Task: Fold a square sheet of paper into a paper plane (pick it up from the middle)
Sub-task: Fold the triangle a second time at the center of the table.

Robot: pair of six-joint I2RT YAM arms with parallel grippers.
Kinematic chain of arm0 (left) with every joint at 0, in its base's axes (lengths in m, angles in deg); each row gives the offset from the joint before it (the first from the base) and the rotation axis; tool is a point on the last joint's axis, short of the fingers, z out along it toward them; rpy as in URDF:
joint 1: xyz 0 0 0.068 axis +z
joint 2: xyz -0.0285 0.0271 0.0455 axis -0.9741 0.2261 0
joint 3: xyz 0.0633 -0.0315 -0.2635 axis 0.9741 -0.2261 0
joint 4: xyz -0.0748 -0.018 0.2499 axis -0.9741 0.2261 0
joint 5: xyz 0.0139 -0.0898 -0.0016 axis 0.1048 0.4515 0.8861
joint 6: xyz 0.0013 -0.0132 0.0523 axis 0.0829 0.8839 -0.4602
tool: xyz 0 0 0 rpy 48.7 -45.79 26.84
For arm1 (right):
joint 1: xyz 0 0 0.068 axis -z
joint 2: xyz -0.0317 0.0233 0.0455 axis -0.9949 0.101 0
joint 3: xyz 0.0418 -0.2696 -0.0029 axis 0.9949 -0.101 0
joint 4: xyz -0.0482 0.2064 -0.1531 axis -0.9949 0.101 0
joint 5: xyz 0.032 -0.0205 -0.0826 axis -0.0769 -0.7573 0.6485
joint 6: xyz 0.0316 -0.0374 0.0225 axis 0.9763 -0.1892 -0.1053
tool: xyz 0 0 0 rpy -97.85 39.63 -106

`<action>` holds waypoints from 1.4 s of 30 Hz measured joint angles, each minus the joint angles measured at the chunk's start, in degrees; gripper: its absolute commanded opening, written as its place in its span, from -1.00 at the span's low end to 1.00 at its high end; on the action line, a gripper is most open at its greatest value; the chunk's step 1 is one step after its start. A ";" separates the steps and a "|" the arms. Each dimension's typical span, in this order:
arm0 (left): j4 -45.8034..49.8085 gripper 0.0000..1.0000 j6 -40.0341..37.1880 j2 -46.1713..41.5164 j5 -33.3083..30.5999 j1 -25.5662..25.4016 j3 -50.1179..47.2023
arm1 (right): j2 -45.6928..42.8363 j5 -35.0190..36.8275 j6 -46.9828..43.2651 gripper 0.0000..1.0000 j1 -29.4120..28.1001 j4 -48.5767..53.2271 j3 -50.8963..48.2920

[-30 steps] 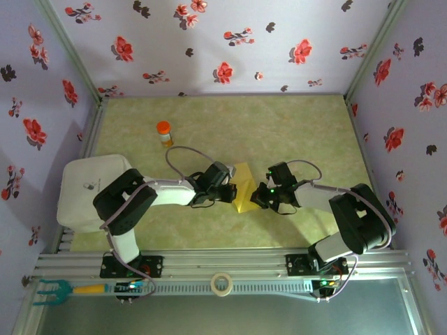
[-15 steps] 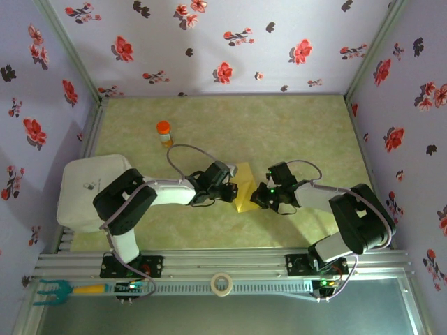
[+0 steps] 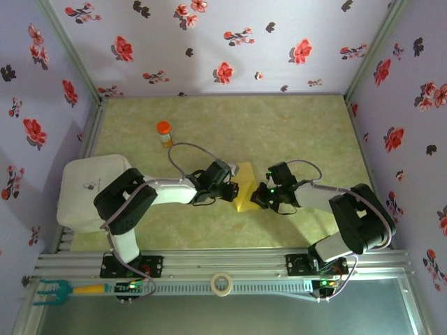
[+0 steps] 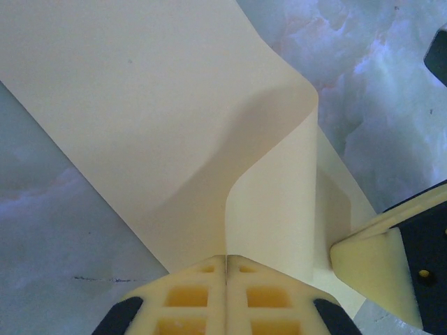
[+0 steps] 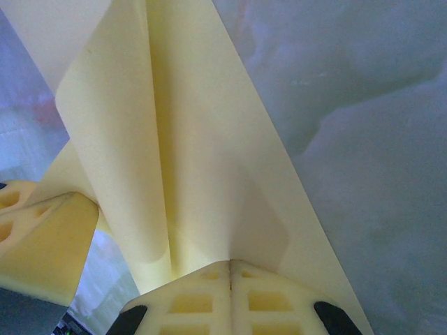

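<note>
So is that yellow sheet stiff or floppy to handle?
Probably floppy: the yellow sheet curls in a loose bend at the left gripper. Likely light, and apt to tear if pulled, since the right gripper pinches it too.

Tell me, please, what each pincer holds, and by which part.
Both hold the yellow paper sheet: left pincer pinches its curled-up edge, right pincer its folded edge opposite.
</note>
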 measured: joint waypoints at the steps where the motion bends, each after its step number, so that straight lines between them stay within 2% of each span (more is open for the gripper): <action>1: 0.00 -0.89 -0.09 0.02 0.00 0.04 0.00 | 0.00 0.00 -0.02 -0.97 0.00 0.00 0.00; 42: -0.20 -0.89 -2.69 2.58 2.58 1.25 1.81 | 0.22 -0.46 -1.09 -0.96 0.00 0.00 0.00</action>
